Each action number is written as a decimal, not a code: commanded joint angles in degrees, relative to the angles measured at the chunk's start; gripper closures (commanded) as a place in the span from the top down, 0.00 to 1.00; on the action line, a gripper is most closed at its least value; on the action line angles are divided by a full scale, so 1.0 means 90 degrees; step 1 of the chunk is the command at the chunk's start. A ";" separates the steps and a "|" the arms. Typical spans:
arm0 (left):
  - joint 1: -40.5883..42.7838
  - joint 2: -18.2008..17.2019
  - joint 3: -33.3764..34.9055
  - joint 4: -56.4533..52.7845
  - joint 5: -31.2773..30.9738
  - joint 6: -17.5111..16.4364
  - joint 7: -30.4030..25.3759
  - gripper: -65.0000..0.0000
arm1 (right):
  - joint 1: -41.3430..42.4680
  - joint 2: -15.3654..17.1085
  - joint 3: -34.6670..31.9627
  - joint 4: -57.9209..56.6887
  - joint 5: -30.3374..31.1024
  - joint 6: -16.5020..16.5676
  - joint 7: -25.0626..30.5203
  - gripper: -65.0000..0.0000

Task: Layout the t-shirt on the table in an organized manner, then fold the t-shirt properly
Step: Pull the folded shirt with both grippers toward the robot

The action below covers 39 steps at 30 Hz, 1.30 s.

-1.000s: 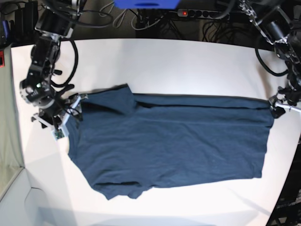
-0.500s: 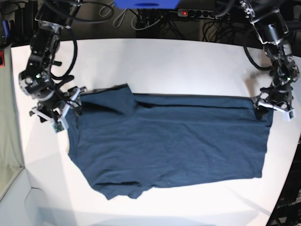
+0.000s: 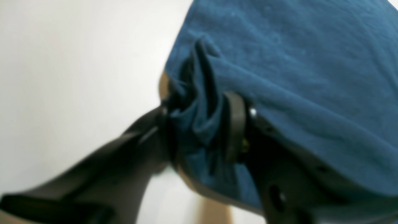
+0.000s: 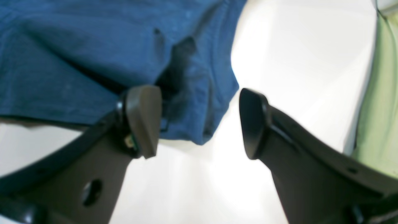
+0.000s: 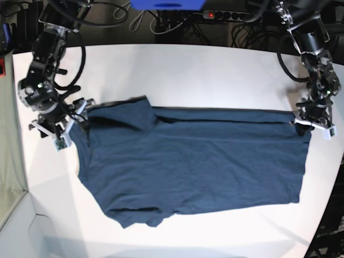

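Observation:
The dark navy t-shirt lies spread across the white table, with one sleeve folded over at its upper left. In the base view my left gripper sits at the shirt's upper right corner. The left wrist view shows that gripper shut on a bunched fold of the t-shirt. My right gripper is at the shirt's upper left edge. The right wrist view shows it open, one finger over the edge of the t-shirt, the other finger over bare table.
A grey-green panel borders the table on the left and shows beside the right gripper. Cables and a power strip run behind the far edge. A blue object sits at the top.
My left gripper has moved in over the shirt's upper right corner and closed on the cloth. My right gripper has shifted slightly left and up, still open.

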 commanded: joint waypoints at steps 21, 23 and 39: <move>0.0099 -0.0056 0.0010 0.0047 0.0068 -0.0004 0.0239 0.36 | -0.0116 0.0064 0.0744 -0.0108 0.0073 -0.0025 0.0159 0.62; 0.0099 -0.0056 0.0010 0.0047 0.0068 -0.0004 0.0239 0.36 | -0.0155 0.0084 0.0754 -0.0226 0.0073 -0.0025 0.0179 0.62; 0.0119 -0.0056 0.0000 0.0037 0.0077 -0.0004 0.0239 0.08 | 0.0099 0.0103 0.0715 -0.1369 0.0082 -0.0025 0.0824 0.50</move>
